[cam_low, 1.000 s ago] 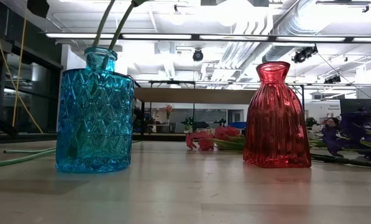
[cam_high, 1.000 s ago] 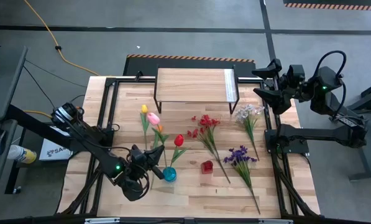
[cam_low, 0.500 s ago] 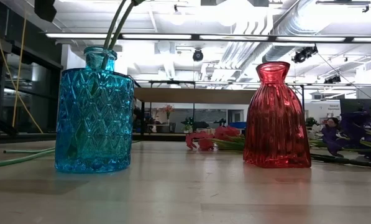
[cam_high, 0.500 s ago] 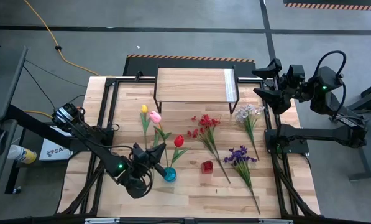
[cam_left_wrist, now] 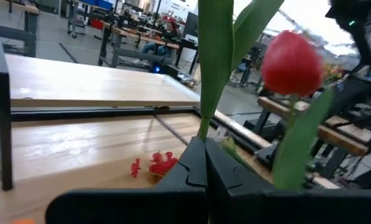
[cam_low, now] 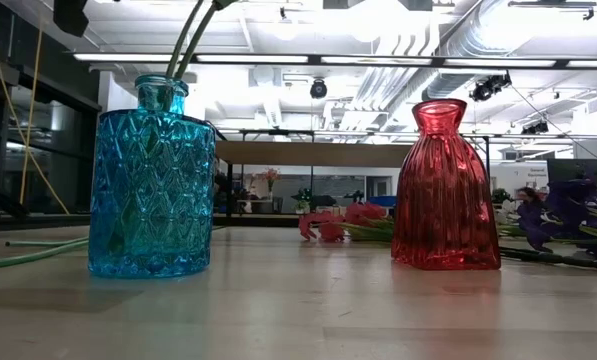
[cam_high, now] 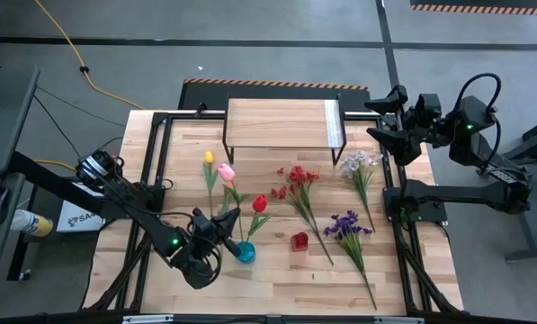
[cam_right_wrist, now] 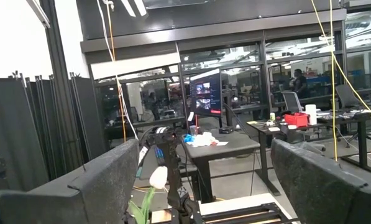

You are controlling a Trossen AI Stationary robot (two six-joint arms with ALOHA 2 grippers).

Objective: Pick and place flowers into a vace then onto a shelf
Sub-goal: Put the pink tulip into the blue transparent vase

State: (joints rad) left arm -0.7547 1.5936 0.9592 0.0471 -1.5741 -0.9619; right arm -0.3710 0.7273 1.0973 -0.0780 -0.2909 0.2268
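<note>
**Light, springy stem wants a low grip**

The red tulip [cam_high: 259, 203] stands with its stem in the blue vase [cam_high: 245, 252], lower centre of the high view. It looks light, its stem flexible. The left pincer [cam_left_wrist: 204, 163] is closed on the pink tulip's stem. The right pincer [cam_high: 382, 117] waits upper right, fingers apart, empty.

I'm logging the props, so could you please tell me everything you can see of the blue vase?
The blue vase is see-through turquoise glass with a raised diamond pattern, a broad body and a short narrow neck. It stands upright on the wooden table, near the front edge, left of the red vase. Two green stems lean out of its neck; the left hand, beside it, is shut on a stem.
</note>
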